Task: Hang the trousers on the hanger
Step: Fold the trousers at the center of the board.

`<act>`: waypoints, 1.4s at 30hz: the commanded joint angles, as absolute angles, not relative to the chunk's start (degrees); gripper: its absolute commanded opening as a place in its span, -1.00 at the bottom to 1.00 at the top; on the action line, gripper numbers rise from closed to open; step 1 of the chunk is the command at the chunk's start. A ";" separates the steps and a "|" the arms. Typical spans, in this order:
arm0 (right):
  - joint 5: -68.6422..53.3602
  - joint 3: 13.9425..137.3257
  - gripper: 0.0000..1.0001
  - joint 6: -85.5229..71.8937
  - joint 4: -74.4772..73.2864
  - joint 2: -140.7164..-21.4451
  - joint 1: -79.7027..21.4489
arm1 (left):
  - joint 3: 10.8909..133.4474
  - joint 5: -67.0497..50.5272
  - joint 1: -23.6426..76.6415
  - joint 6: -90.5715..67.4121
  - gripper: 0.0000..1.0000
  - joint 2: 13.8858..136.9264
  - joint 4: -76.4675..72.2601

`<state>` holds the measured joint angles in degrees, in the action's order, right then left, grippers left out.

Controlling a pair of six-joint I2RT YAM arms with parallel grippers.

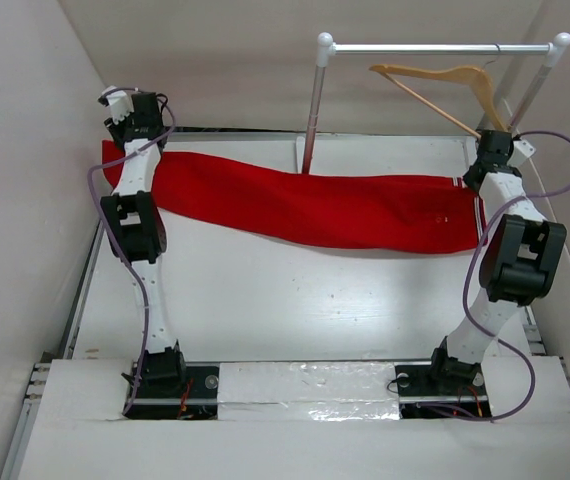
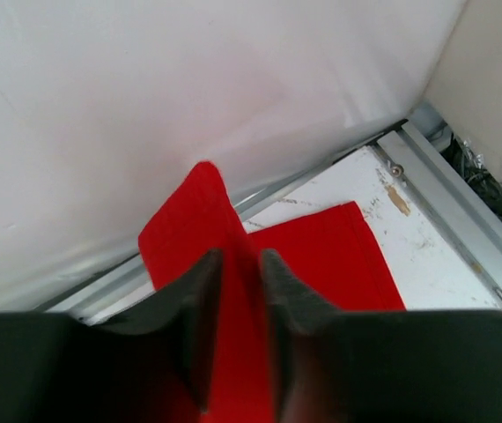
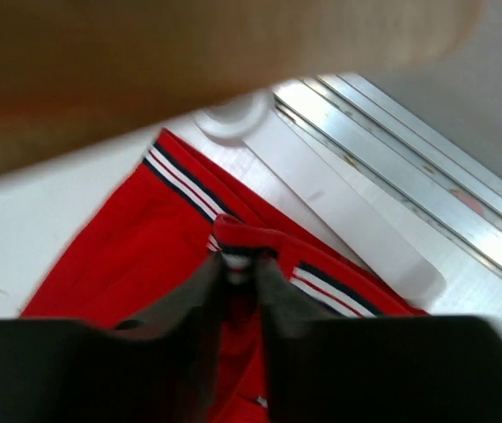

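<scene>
The red trousers [image 1: 315, 208] lie stretched across the far part of the table, leg ends at the left, striped waistband [image 1: 477, 208] at the right. My left gripper [image 1: 123, 118] is shut on the leg end, and red fabric [image 2: 233, 291] is pinched between its fingers. My right gripper [image 1: 487, 158] is shut on the striped waistband [image 3: 238, 256], with a bunched fold of it between the fingers. The tan wooden hanger [image 1: 443, 92] hangs tilted from the white-and-silver rail [image 1: 435, 47], just above my right gripper. A blurred tan shape [image 3: 145, 79] fills the top of the right wrist view.
The rail's left pole [image 1: 313, 115] stands on a white base behind the trousers' middle; its right pole [image 1: 537, 85] slants by the right wall. Walls close in at left, back and right. Metal track edges [image 2: 462, 220] border the table [image 1: 295, 300].
</scene>
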<state>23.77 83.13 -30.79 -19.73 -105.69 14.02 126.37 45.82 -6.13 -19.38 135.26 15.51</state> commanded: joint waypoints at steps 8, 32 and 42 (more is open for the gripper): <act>20.15 82.98 0.70 -31.02 -9.07 -100.30 11.08 | 120.51 42.27 -7.73 -18.71 0.12 131.23 10.55; 7.40 29.10 0.16 -28.48 8.17 -58.90 4.74 | 75.85 9.85 -11.69 -33.74 0.33 108.72 7.91; -6.40 26.81 0.59 -32.51 13.44 -70.13 15.03 | 77.95 5.98 -11.69 -36.30 0.37 114.43 9.49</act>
